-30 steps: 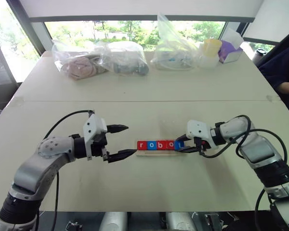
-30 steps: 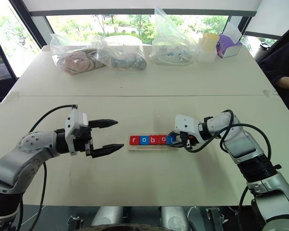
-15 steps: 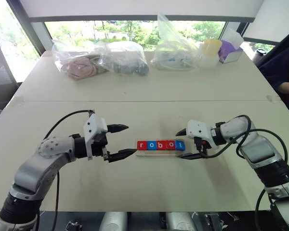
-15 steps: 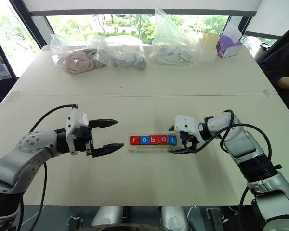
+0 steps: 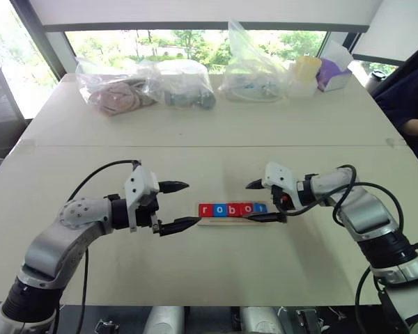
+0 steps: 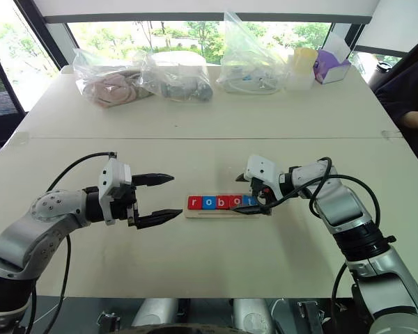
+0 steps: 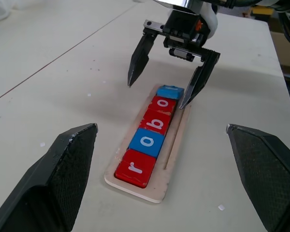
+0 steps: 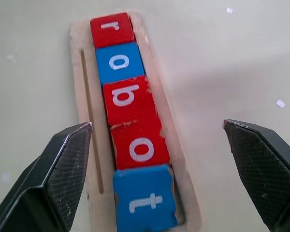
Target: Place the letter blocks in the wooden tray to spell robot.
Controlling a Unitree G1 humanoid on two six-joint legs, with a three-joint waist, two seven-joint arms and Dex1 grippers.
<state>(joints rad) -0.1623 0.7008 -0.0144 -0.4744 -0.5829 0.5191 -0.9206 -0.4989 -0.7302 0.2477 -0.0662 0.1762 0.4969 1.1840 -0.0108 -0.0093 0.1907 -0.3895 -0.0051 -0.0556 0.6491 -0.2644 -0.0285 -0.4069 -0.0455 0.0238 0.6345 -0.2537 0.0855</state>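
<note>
The wooden tray (image 5: 231,221) lies mid-table, holding the five letter blocks (image 5: 226,209) in one row that reads r, o, b, o, t. The blue t block (image 8: 144,202) sits at the tray's right end, a little askew. My right gripper (image 5: 249,202) is open just above that end, one finger on each side of the tray, touching no block. The left wrist view shows it straddling the t block (image 7: 170,91). My left gripper (image 5: 193,203) hovers open and empty just left of the tray, pointing at the r block (image 7: 134,167).
Clear plastic bags (image 5: 177,85) of items line the table's far edge, with a yellow cup (image 5: 306,69) and a purple box (image 5: 332,73) at the far right. A person's arm (image 5: 414,104) shows at the right edge. A seam (image 5: 195,145) crosses the table behind the tray.
My right gripper has opened and let go of the blue t block, which now lies in the tray's right end. It has then shifted slightly leftward over the tray. The left gripper has stayed put.
</note>
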